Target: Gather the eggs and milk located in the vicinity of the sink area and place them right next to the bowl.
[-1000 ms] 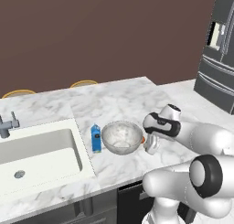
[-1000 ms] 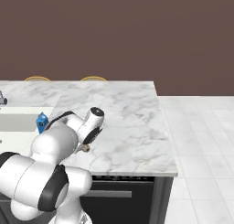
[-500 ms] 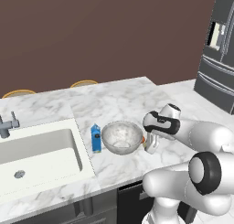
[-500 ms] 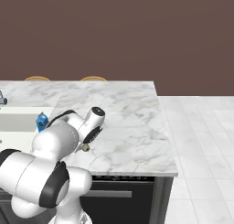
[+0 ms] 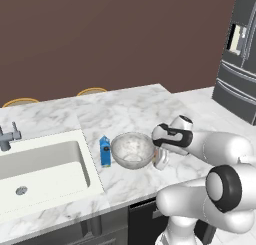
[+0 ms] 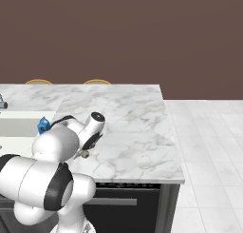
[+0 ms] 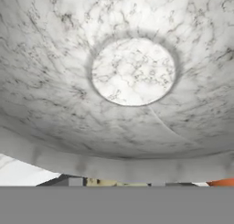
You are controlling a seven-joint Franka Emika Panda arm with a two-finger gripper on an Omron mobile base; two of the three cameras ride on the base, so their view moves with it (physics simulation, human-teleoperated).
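The grey marbled bowl (image 5: 132,150) stands on the counter, and up close its mottled inside (image 7: 132,72) fills the hand view. A blue milk carton (image 5: 104,150) (image 6: 43,125) stands upright just left of the bowl, between it and the sink (image 5: 50,139). My gripper (image 5: 160,160) (image 6: 85,154) points down at the bowl's right side, close to its wall. In the hand view a tan patch peeks in at the bottom edge, beyond the bowl.
A grey faucet (image 5: 7,136) rises at the sink's far left. An orange ball (image 7: 221,183) peeks in at the lower right of the hand view. A dark fridge (image 5: 240,54) stands far right. The counter's front edge runs just below the bowl.
My hand has edged slightly closer to the bowl's right side. The carton and the bowl have not moved.
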